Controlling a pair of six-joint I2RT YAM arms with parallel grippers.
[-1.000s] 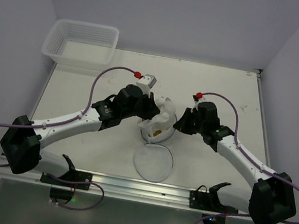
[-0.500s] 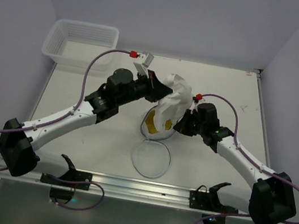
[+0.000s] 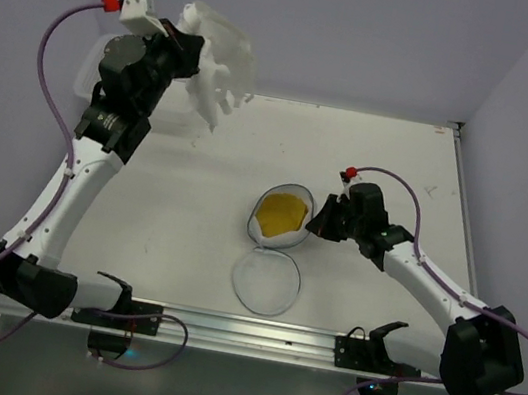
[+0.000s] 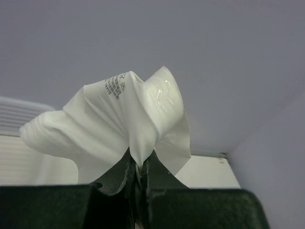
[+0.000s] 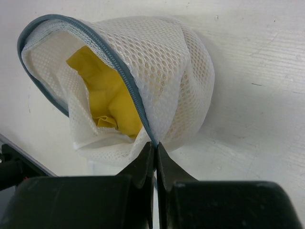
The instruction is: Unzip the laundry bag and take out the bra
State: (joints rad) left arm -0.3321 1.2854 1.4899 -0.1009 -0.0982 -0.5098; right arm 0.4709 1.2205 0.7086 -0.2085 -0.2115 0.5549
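With the left tool (image 4: 139,164) clamped on the white bra (image 4: 124,119) aloft at eleven o'clock and the right tool (image 5: 155,148) pinched shut on the zip rim (image 5: 125,78) of the open laundry bag (image 5: 176,62) near bench (image 3: 172,202) centre, lower the bra gently into the white basket before releasing.

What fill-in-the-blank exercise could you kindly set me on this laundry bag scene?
The left end effector holds the crumpled white fabric bra ____ the table, not on it.
The right end effector is shut on the round white mesh laundry bag's grey-blue ____ rim.
Inside the bag, the visible fabric is ____.
Missing words: above; zip; yellow.
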